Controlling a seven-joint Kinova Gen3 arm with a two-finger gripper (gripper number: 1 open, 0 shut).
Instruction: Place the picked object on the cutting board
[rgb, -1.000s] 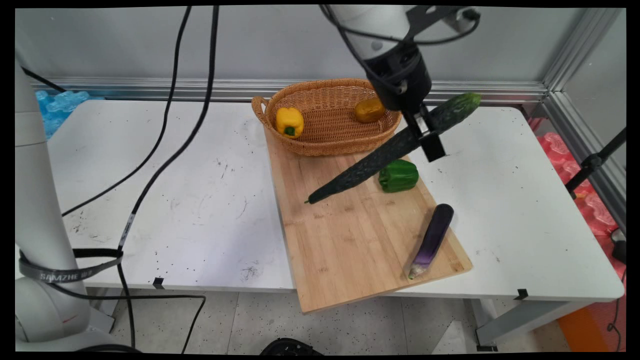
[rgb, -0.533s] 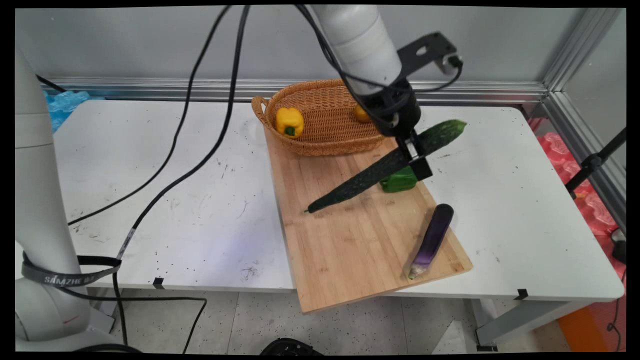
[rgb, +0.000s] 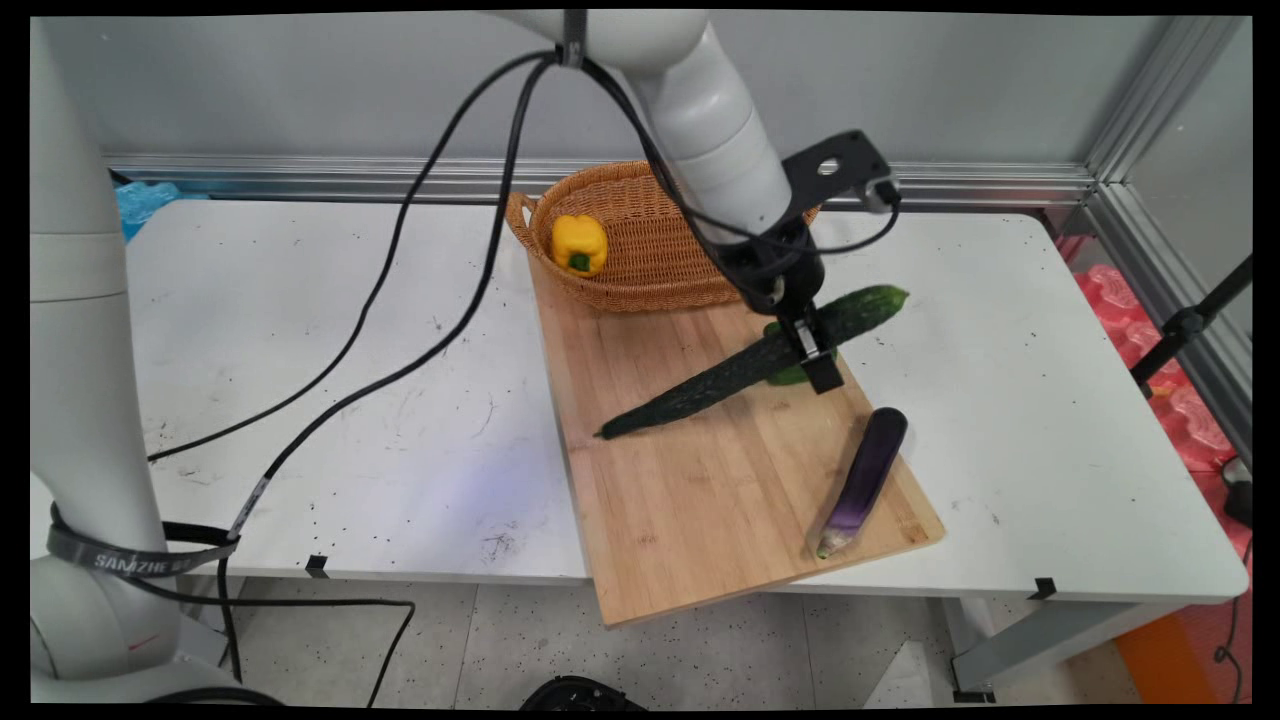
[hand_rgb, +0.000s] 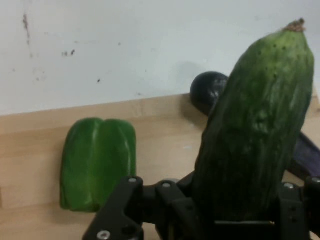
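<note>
**Cucumber gripped low over the board**

An oval woven wicker basket (rgb: 640, 270) holds a glossy yellow bell pepper (rgb: 579, 243). The white arm slants down from the upper left; its black two-finger tool (rgb: 812, 350) is clenched on a long, bumpy dark-green cucumber (rgb: 745, 363), tilted above the pale wooden cutting board (rgb: 700, 500). A blocky green bell pepper (hand_rgb: 97, 170) lies just behind. A slender purple eggplant (rgb: 864, 480) rests nearby on the white worktop's (rgb: 350, 400) board.
</note>
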